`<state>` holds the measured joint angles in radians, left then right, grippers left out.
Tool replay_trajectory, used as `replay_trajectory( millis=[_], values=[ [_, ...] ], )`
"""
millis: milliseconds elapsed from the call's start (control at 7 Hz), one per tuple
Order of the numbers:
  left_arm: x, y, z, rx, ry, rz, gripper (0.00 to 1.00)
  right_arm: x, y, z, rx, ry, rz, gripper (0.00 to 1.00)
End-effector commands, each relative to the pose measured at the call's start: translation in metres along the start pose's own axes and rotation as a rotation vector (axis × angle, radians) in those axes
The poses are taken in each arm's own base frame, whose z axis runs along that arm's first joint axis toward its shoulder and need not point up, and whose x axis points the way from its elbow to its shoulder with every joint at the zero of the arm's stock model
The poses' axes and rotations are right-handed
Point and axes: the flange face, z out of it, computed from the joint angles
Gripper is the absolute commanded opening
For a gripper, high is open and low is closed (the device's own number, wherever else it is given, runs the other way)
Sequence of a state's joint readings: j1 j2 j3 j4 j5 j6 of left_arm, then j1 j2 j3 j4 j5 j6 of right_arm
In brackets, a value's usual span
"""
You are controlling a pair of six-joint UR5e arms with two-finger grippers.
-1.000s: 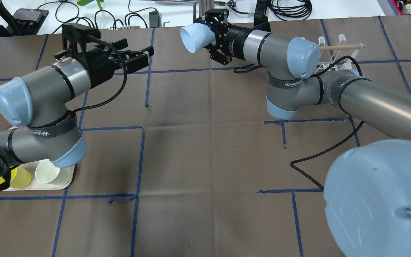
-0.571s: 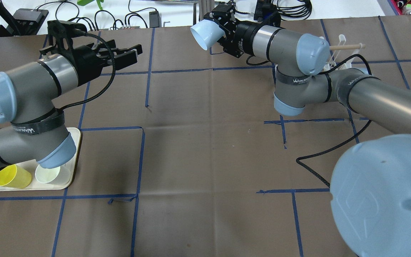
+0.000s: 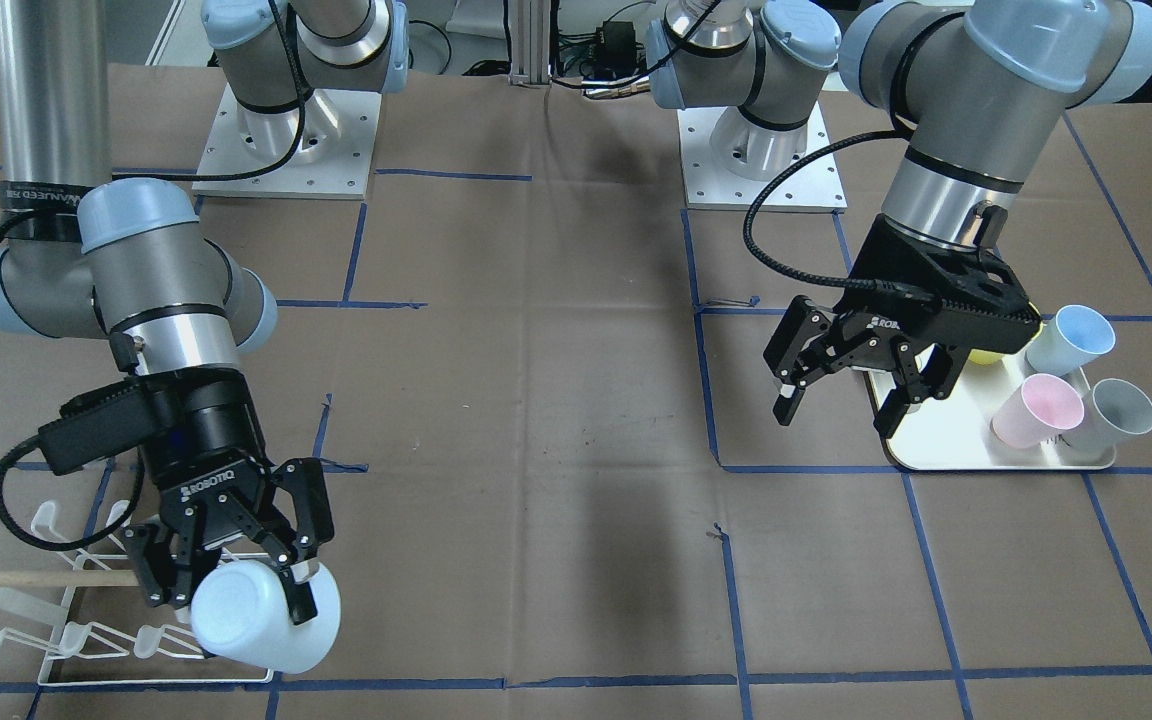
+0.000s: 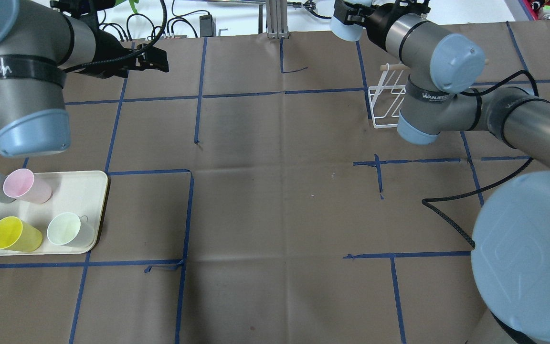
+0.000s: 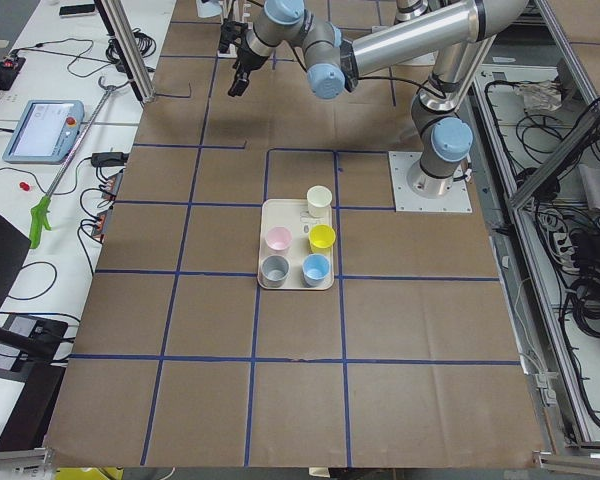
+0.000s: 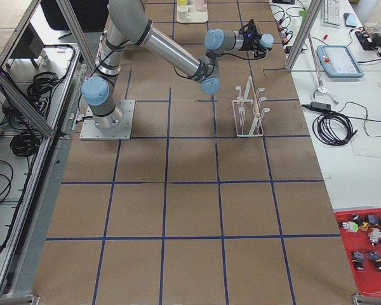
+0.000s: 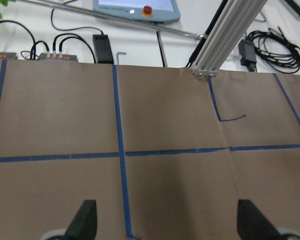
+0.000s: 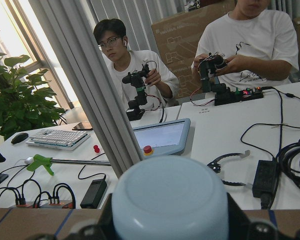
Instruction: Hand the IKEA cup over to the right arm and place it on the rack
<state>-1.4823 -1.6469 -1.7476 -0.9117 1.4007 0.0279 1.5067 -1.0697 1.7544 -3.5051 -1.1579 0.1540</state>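
Observation:
My right gripper (image 3: 226, 600) is shut on a pale blue cup (image 3: 261, 615) and holds it on its side in the air, just past one end of the white wire rack (image 3: 86, 640). From overhead, the cup (image 4: 346, 29) is at the table's far edge, beyond the rack (image 4: 384, 126). The right wrist view shows the cup's bottom (image 8: 170, 205). My left gripper (image 3: 841, 385) is open and empty, held high; its fingertips (image 7: 87, 220) show wide apart over bare paper.
A cream tray (image 4: 77, 191) at the near left holds several cups: grey, pink, blue, yellow and pale green. A black cable (image 4: 447, 215) hangs from the right arm. An aluminium post (image 4: 275, 19) stands at the far edge.
The right arm has swung the cup right and farther back, past the rack's end. The left arm has pulled back to the left, uncovering the tray's cups.

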Motion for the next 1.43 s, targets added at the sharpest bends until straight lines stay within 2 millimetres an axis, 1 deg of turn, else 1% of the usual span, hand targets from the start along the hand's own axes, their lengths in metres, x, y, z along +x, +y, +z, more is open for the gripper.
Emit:
replay_trajectory(
  millis=[0,143,286,429,571,714,857,1000,1143,1286],
  values=[
    [0.022,-0.004,-0.019,-0.267,-0.173,-0.06,0.99,0.046,-0.011,-0.014,0.055,0.064,-0.158,0.04],
    [0.025,0.002,-0.017,-0.299,-0.177,-0.054,0.99,0.073,-0.004,-0.021,0.042,0.092,-0.162,0.04],
    [0.024,0.013,-0.019,-0.309,-0.176,-0.044,0.99,0.089,0.0,-0.024,0.031,0.077,-0.15,0.04],
    [0.026,0.024,-0.022,-0.314,-0.175,-0.041,1.0,0.099,0.01,-0.019,0.016,0.08,-0.138,0.04],
    [0.027,0.036,-0.027,-0.313,-0.165,-0.042,1.0,0.102,0.019,-0.015,-0.002,0.075,-0.126,0.04],
    [0.027,0.051,-0.03,-0.321,-0.163,-0.04,1.0,0.105,0.033,-0.015,-0.032,0.08,-0.111,0.04],
    [0.022,0.074,-0.03,-0.339,-0.163,-0.041,1.0,0.107,0.042,-0.016,-0.049,0.083,-0.105,0.04],
    [0.017,0.099,-0.032,-0.348,-0.164,0.006,1.0,0.111,0.042,-0.017,-0.051,0.088,-0.121,0.04],
    [0.003,0.118,-0.033,-0.361,-0.174,-0.005,1.0,0.118,0.046,-0.016,-0.057,0.095,-0.115,0.04],
    [-0.036,0.127,-0.032,-0.379,-0.181,-0.037,1.0,0.121,0.05,-0.012,-0.063,0.095,-0.114,0.04]
  ],
)
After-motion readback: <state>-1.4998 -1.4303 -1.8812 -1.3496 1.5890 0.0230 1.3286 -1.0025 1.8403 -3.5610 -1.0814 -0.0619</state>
